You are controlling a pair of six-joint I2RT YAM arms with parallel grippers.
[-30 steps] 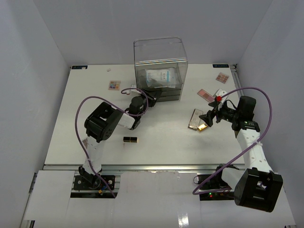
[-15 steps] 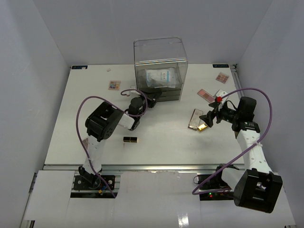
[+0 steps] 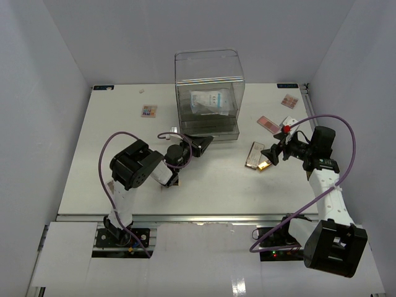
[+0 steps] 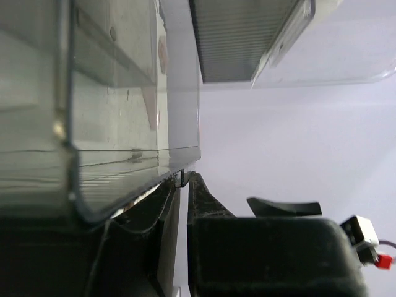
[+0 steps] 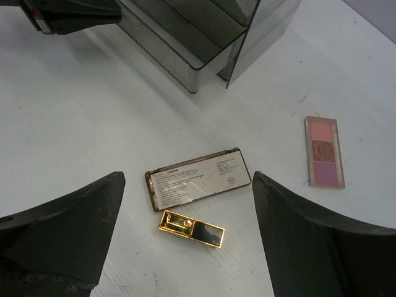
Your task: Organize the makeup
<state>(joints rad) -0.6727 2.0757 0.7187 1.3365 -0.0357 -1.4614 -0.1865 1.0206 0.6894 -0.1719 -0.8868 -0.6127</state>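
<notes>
My left gripper (image 3: 202, 143) is shut on the front lip of the bottom drawer (image 3: 207, 132) of the clear acrylic box (image 3: 209, 68). The left wrist view shows the fingers (image 4: 204, 204) pinching a thin tab beside the drawer's clear wall (image 4: 124, 124). A pale-blue sachet (image 3: 209, 101) lies inside the box. My right gripper (image 3: 272, 154) is open, hovering over a face-down brown palette (image 5: 198, 179) and a gold compact (image 5: 192, 228). A pink palette (image 5: 323, 150) lies to its right. A multicolour palette (image 3: 148, 111) lies far left. The lipstick tube is hidden under my left arm.
Another small palette (image 3: 289, 100) lies at the table's back right. The box's drawers (image 5: 210, 31) show at the top of the right wrist view. White walls enclose the table.
My left gripper has moved toward the near edge, drawing the bottom drawer out of the box. The left forearm now covers the lipstick tube. The right arm has hardly moved.
</notes>
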